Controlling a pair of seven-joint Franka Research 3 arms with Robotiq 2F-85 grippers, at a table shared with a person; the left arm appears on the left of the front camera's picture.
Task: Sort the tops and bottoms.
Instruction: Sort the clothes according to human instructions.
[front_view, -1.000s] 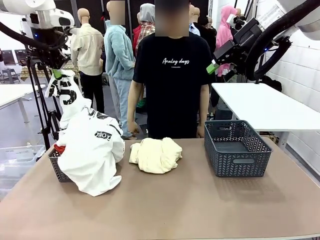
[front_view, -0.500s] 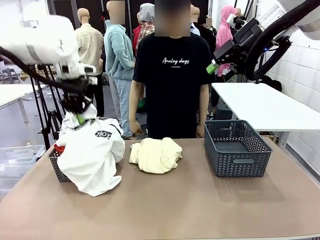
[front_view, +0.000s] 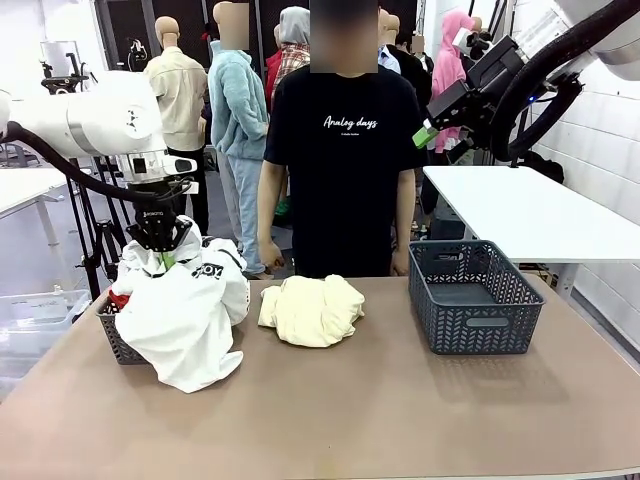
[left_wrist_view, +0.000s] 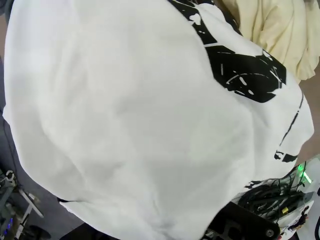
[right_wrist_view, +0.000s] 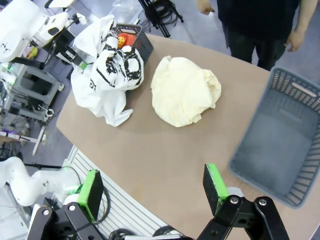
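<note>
A white T-shirt (front_view: 185, 310) with black lettering lies heaped over the left basket (front_view: 112, 340) and hangs down its front onto the table. My left gripper (front_view: 160, 248) points down into the top of the shirt, shut on its fabric. In the left wrist view the white T-shirt (left_wrist_view: 130, 120) sits close under the camera. A red-orange top (front_view: 120, 297) peeks out beneath it, and the red-orange top (right_wrist_view: 127, 40) lies in the basket. My right gripper (front_view: 428, 135) hangs high at the right, open and holding nothing; my right gripper (right_wrist_view: 152, 185) looks down on the table.
A cream garment (front_view: 310, 310) lies bunched mid-table. A grey basket (front_view: 470, 295) stands at the right with nothing in it. A person in a black T-shirt (front_view: 345, 150) stands at the far edge, hands down. The near half of the table (front_view: 380, 410) is bare.
My left gripper has come down from high at the left, lowering the white T-shirt onto the pile over the left basket. The right arm has not moved.
</note>
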